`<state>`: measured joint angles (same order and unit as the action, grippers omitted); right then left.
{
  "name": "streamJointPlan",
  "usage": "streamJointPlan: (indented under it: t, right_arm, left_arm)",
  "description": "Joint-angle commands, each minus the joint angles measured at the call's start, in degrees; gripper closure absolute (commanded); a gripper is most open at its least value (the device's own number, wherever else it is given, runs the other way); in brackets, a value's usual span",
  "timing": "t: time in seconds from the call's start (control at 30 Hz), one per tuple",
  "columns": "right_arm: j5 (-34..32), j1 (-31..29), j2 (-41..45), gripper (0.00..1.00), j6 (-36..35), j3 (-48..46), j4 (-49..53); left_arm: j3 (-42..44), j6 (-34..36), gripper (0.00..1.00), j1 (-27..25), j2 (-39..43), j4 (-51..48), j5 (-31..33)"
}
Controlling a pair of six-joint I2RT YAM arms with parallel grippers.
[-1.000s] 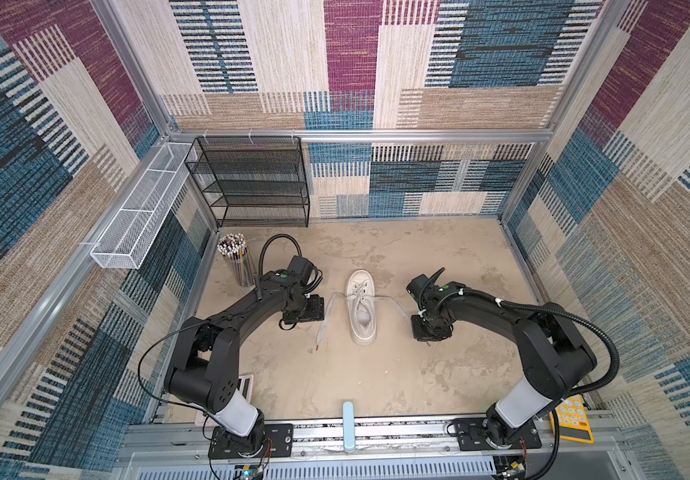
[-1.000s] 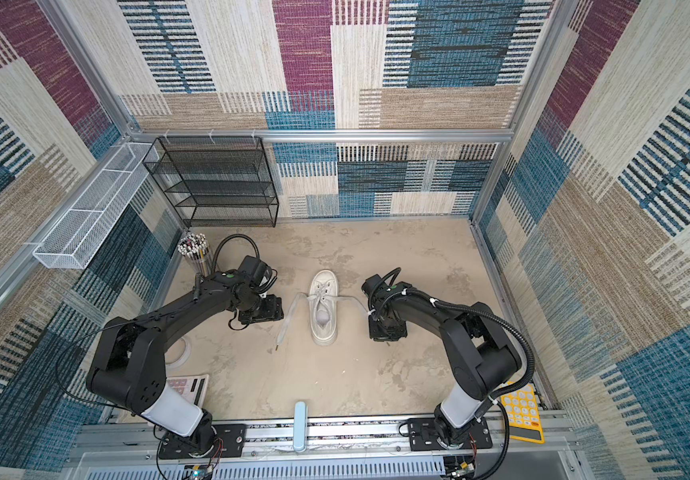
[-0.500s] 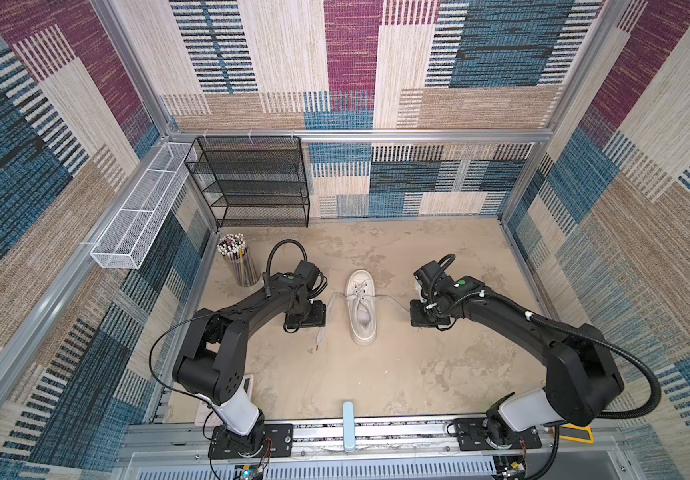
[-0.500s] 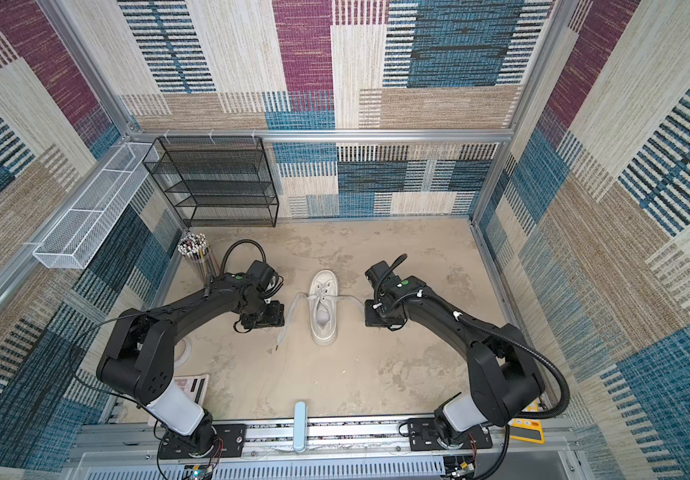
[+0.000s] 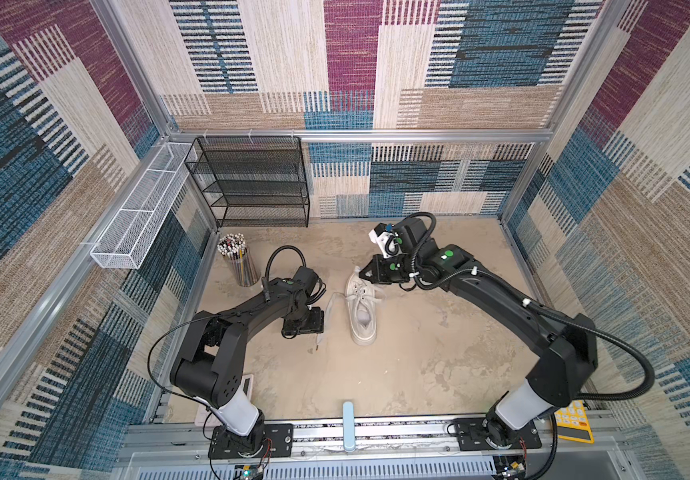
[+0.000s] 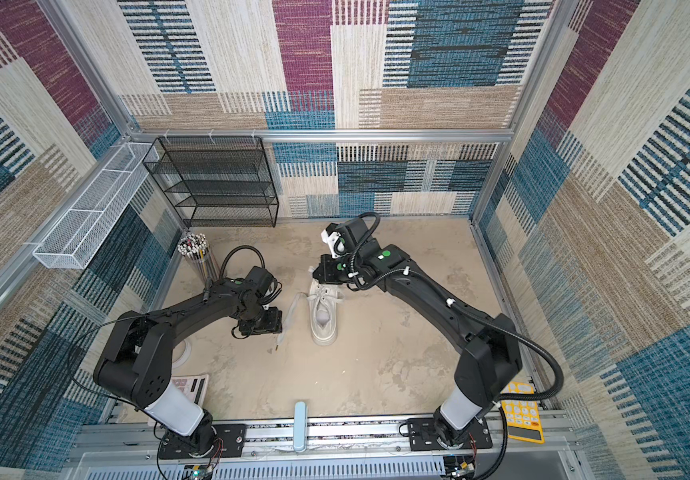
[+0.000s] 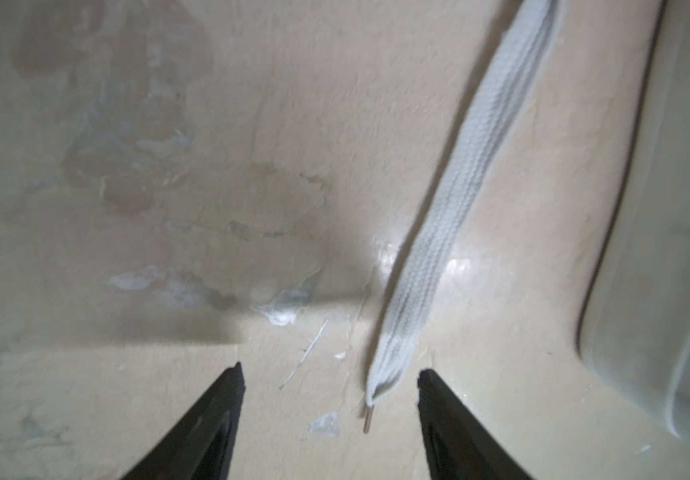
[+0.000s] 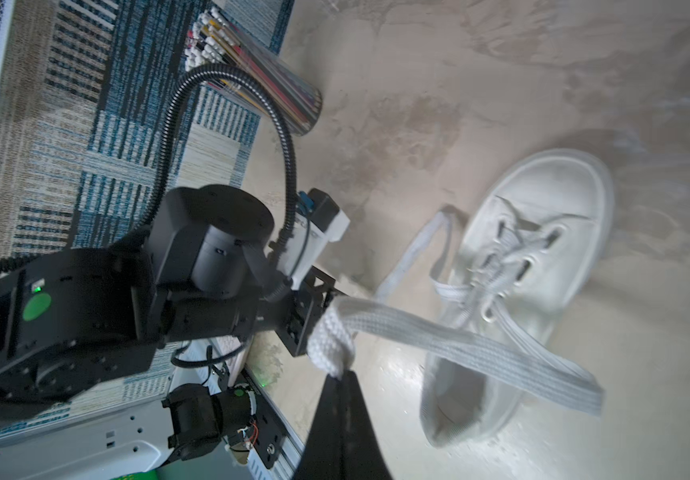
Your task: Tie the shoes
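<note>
The white sneaker [image 5: 362, 309] [image 6: 323, 316] lies mid-table, toe toward the back wall, laces untied. My right gripper [image 5: 362, 274] [image 6: 315, 275] hovers by the toe, shut on the right lace [image 8: 439, 336], which stretches from its closed fingertips [image 8: 341, 386] back to the shoe [image 8: 542, 216]. The left lace [image 5: 326, 316] [image 7: 451, 199] lies loose on the table beside the shoe. My left gripper [image 5: 308, 330] [image 7: 331, 374] points down at it, open. The lace's dark tip [image 7: 367, 419] rests between the fingers without touching either.
A cup of pencils [image 5: 238, 262] stands at the left wall, behind the left arm. A black mesh shelf [image 5: 252, 183] fills the back left corner, with a white wire basket [image 5: 140, 216] on the left wall. A yellow calculator [image 5: 574, 424] lies by the right arm's base.
My right gripper closed on the right lace and swung from the shoe's right side up and over toward the toe, pulling the lace along. The left gripper stayed open over the left lace.
</note>
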<state>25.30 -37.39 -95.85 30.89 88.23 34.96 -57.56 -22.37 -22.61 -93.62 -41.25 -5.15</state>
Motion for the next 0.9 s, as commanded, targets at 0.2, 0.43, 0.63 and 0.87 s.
streamJointPlan:
  t: [0.2, 0.43, 0.63, 0.87]
  right_arm:
    - [4.3, -2.0, -16.5, 1.0, 3.5, 15.5, -2.5]
    - [3.9, -2.3, -28.4, 1.0, 3.0, 25.7, -0.9]
    - [3.0, -1.8, -36.5, 1.0, 0.8, 34.1, 2.3]
    - [-0.4, -0.3, -34.1, 1.0, -0.8, 36.1, 3.3]
  left_arm:
    - [3.7, -0.7, 0.3, 0.1, 4.7, 0.9, -1.1]
    - [5.0, -1.7, 0.31, 0.1, 6.7, 1.3, -1.7]
    - [5.2, -2.0, 0.31, 0.2, 7.7, 1.3, -1.8]
    - [5.0, -2.3, 0.31, 0.1, 7.8, 1.4, -2.1]
